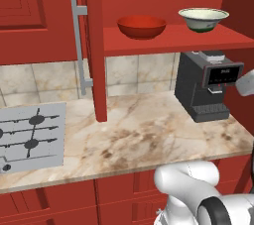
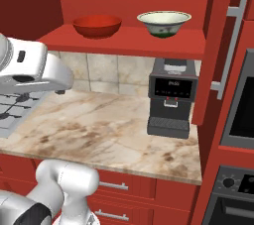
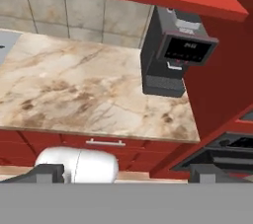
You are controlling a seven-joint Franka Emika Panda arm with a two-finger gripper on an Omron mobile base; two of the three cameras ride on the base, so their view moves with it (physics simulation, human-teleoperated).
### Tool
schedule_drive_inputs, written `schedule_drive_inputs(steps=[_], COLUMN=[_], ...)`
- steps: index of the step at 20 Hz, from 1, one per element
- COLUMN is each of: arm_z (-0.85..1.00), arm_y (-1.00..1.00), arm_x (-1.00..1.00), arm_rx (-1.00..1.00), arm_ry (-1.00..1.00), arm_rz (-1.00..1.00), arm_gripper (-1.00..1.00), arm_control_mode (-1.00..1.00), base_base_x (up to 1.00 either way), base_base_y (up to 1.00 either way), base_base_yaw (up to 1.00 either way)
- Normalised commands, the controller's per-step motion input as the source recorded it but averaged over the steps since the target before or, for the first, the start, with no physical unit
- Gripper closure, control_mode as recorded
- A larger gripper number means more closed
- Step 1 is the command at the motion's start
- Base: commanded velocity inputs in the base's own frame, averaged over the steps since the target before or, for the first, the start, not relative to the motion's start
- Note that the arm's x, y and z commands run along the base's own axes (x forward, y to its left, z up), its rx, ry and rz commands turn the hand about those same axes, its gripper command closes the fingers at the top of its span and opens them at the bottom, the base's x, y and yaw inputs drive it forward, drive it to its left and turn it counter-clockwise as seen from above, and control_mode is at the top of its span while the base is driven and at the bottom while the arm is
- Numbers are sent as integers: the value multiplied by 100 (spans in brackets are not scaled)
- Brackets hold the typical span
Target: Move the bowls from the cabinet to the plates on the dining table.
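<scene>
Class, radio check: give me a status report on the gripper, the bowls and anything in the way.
Gripper open, empty. Red bowl and white bowl on cabinet shelf, doors open. Coffee machine below the shelf.

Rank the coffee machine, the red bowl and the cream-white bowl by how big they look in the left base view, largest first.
1. Coffee machine, clearly the largest.
2. Red bowl.
3. Cream-white bowl.
The two bowls look nearly the same width on the cabinet shelf, so their order is unsure.
</scene>
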Motion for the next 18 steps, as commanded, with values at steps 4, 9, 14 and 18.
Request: schedule_drive_inputs(steps=[4,9,14,18], arm_z=[-36,-36,-3,21], arm_y=[0,-2,0,0], arm_x=[58,89,98,30], arm_rx=[19,16,9,8], arm_ry=[0,0,0,1], arm_rz=[-8,-13,-17,-13], arm_gripper=[-100,-100,-100,-100], arm_control_mode=[-100,-100,-100,-100], base_base_x=[0,0,0,0], base_base_y=[0,0,0,0], base_base_yaw=[0,0,0,0])
